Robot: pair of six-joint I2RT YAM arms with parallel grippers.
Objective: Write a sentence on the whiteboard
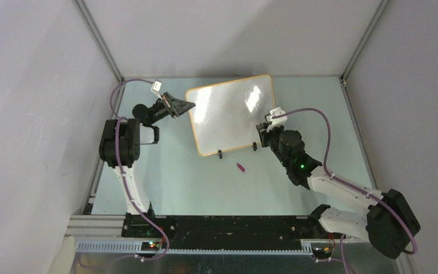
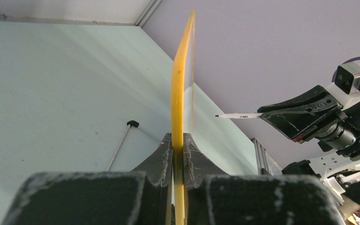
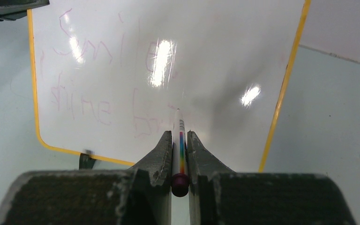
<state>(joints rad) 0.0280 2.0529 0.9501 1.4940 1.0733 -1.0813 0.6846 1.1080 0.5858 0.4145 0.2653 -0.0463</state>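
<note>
The board [image 1: 228,114] is standing on its two black feet near the middle of the bench [image 1: 177,182]. It is shining white, with a thin yellow frame and round corners. Faint pink writing is showing in two rows, and the top row looks like "Smile". The left hand [image 1: 187,106] is squeezing the board's left edge. The right hand [image 1: 264,125] is squeezing a marker [image 3: 180,150], its tip pointing at the board, just off it. A small purple piece [image 1: 241,168] is lying just in front of the board.

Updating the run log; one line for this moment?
left gripper: shut on whiteboard edge | right gripper: shut on marker, tip near board | faint pink writing
</note>
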